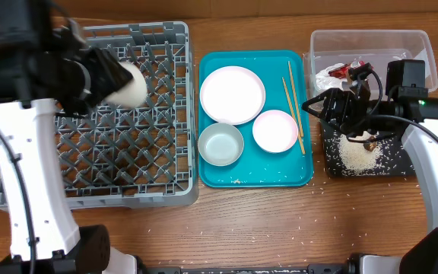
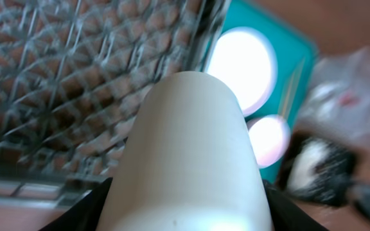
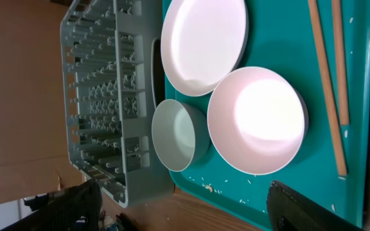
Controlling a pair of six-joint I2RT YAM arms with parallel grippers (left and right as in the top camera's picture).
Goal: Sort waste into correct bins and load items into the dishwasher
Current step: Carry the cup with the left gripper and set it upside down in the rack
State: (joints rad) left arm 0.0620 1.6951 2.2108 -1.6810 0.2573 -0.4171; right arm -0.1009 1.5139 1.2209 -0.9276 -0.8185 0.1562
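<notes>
My left gripper [image 1: 116, 80] is shut on a small white cup [image 1: 134, 85] and holds it over the far part of the grey dish rack [image 1: 90, 190]. The cup fills the left wrist view [image 2: 191, 147]. On the teal tray lie a round white plate [image 1: 233, 93], a white bowl [image 1: 275, 131], a greyer bowl [image 1: 220, 144] and wooden chopsticks [image 1: 293, 106]. My right gripper [image 1: 319, 106] is open and empty, above the black tray's [image 1: 401, 169] far left corner. The black tray holds a pile of rice [image 1: 360, 154]. A red-and-white wrapper [image 1: 341, 72] lies in the clear tub [image 1: 424, 42].
The flat teal tray [image 1: 253, 176] sits between rack and bins, with a few rice grains on it. Loose rice is scattered on the wooden table [image 1: 280, 228] between the teal and black trays. The right wrist view shows the plate [image 3: 204, 42], both bowls [image 3: 257, 119] and the rack [image 3: 101, 96].
</notes>
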